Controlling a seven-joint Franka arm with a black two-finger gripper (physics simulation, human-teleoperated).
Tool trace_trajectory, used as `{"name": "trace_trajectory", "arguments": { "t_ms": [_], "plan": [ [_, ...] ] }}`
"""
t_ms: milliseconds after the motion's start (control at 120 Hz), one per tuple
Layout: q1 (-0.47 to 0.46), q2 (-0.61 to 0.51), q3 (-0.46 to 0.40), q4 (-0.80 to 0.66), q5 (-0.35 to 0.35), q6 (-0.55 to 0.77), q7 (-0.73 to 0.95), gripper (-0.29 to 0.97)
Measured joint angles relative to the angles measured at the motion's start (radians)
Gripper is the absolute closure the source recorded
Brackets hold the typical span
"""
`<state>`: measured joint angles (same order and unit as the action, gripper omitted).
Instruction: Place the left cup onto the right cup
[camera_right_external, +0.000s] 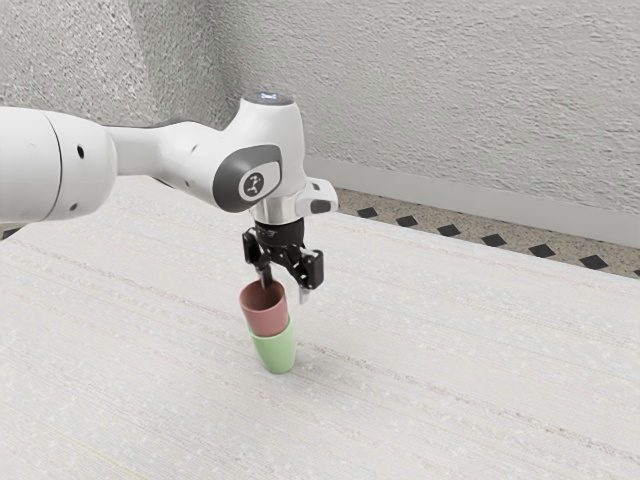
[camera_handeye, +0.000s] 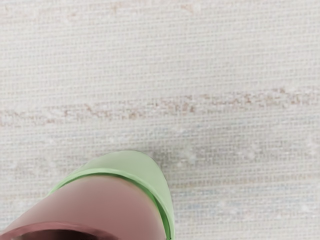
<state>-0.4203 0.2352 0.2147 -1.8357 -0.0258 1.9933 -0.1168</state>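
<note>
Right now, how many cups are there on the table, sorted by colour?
red cup: 1
green cup: 1
total: 2

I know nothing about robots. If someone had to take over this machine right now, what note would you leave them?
Jaws: open, straddling the rim of the dusty-red tapered cup, one inside it and one outside.
Things: the red cup sits nested in the pale green tapered cup, which stands on the whitish textured table.
Done: the stacking, by the look of it.
Left: probably only lifting the arm straight up and clear without tipping the stack.
</note>
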Motion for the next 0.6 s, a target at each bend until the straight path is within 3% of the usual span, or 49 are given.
{"name": "trace_trajectory", "arguments": {
  "t_ms": [150, 383, 600],
  "plan": [
    [-0.001, -0.029, 0.001, -0.001, 0.001, -0.007, -0.002, 0.07],
    [-0.003, -0.178, -0.001, 0.013, 0.010, -0.106, -0.014, 0.04],
    [0.014, -0.209, -0.005, 0.156, 0.014, -0.258, 0.033, 0.03]
  ]
}}
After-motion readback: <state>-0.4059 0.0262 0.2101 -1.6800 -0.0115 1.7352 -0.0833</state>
